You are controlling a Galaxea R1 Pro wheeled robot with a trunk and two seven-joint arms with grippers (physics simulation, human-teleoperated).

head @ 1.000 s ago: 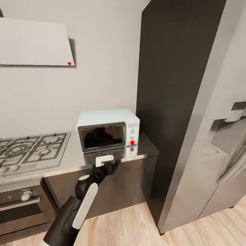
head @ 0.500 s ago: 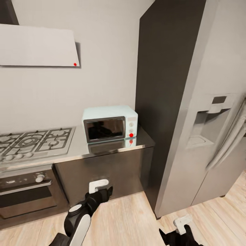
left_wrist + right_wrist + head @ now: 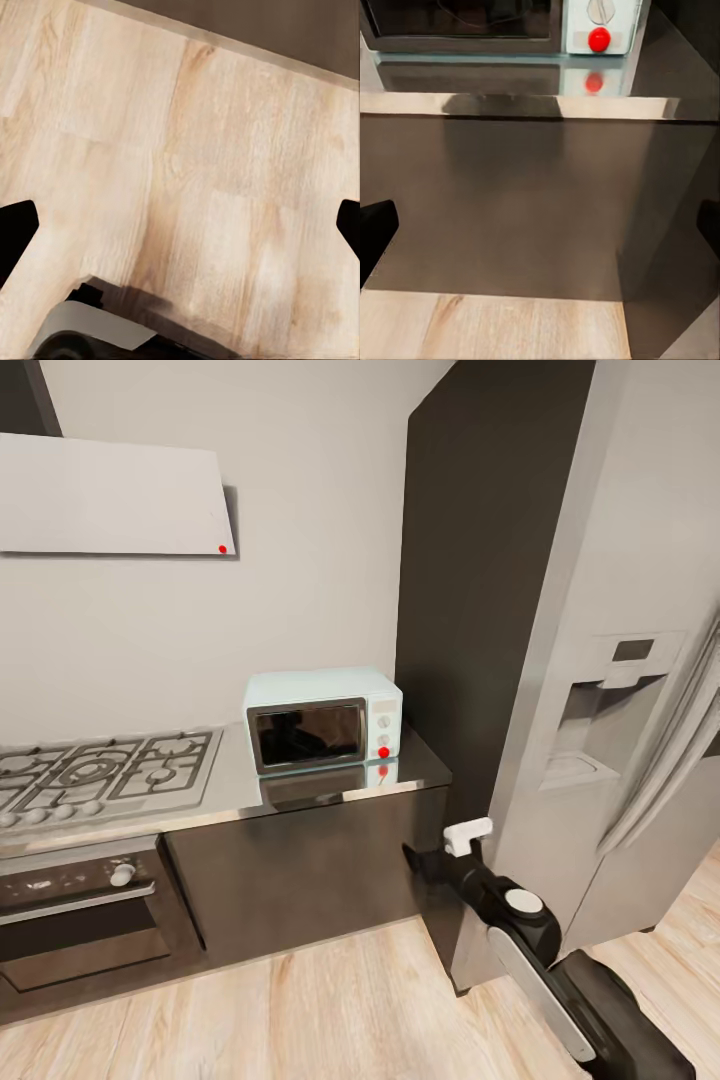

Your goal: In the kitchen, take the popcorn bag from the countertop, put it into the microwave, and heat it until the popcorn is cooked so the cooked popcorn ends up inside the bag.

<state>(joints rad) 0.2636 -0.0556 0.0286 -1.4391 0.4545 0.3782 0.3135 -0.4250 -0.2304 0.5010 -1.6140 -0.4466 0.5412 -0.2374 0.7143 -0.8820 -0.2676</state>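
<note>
Seemingly early on: microwave (image 3: 324, 719) at frame centre sits door-closed on the bench (image 3: 300, 790), no popcorn bag visible, right tool (image 3: 466, 837) spread and empty.

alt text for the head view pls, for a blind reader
A mint-blue microwave, door closed, sits on a grey countertop between a gas hob and a steel fridge. The right gripper is raised before the dark cabinet below.

Black right arm (image 3: 540, 950), white stripe, white round cap.
</note>
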